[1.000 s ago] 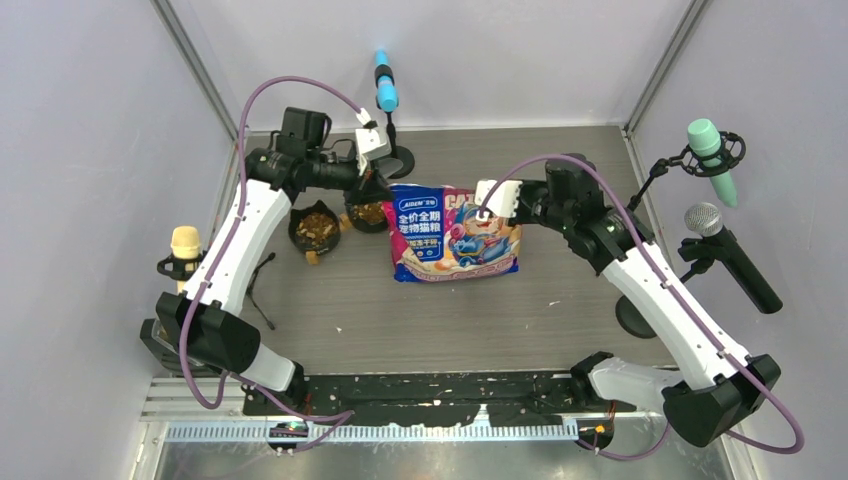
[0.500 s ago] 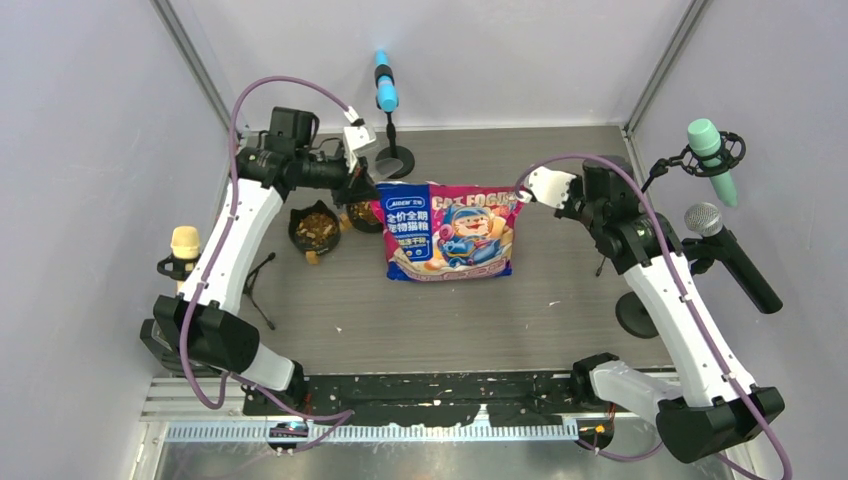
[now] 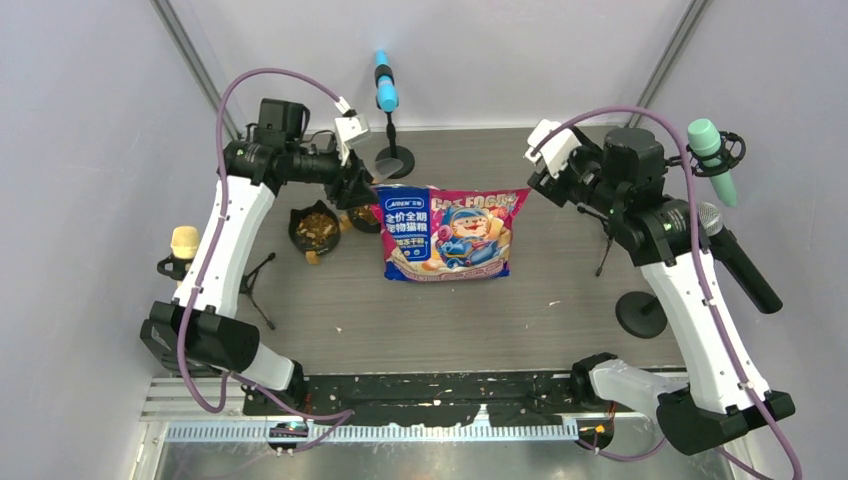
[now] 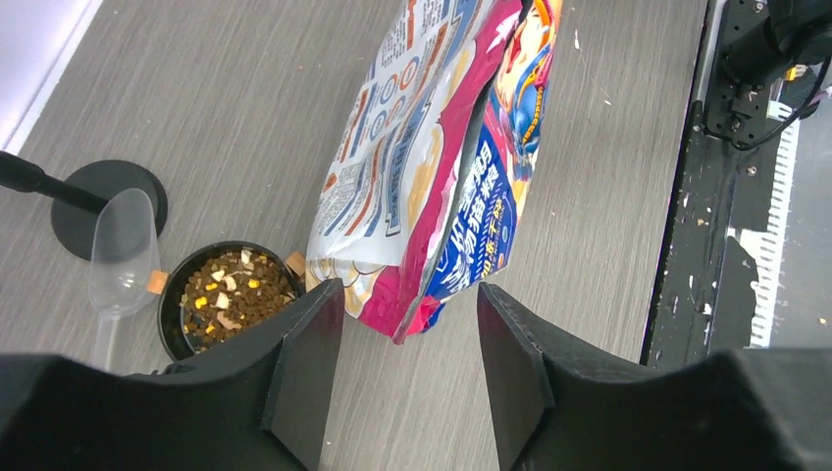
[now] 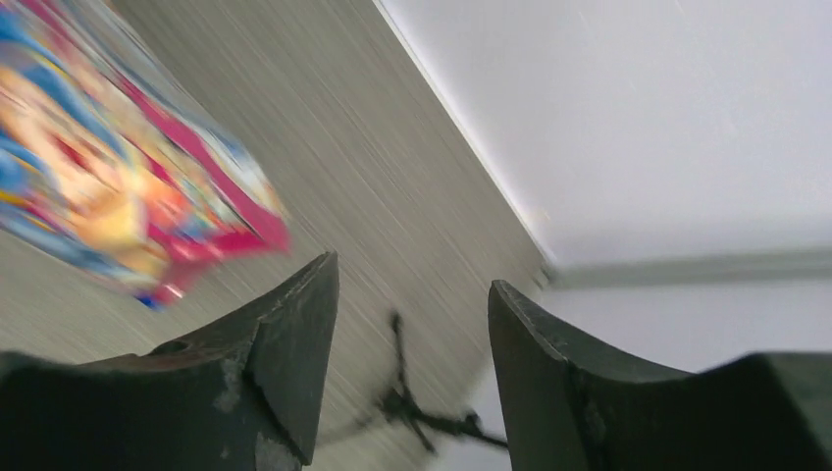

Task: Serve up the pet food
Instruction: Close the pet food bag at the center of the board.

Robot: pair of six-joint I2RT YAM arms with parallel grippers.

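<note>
I count two black bowls near the desk's left edge: the left bowl (image 3: pixel 294 231) and the right bowl (image 3: pixel 358 224) just beside it. The kibble (image 4: pixel 231 294) in them is too many to number. One printed bag (image 3: pixel 450 232). One clear scoop (image 4: pixel 123 255). Four microphones: blue microphone (image 3: pixel 384 85), green microphone (image 3: pixel 712 150), grey-headed microphone (image 3: pixel 730 250), yellow microphone (image 3: pixel 185 243).

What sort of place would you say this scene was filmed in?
Probably a robotics lab test cell, not a home: plain pale walls box in a grey wood-grain tabletop, a blue foam-capped microphone and a green foam-capped microphone stand around it, and two white robot arms are bolted on.
</note>
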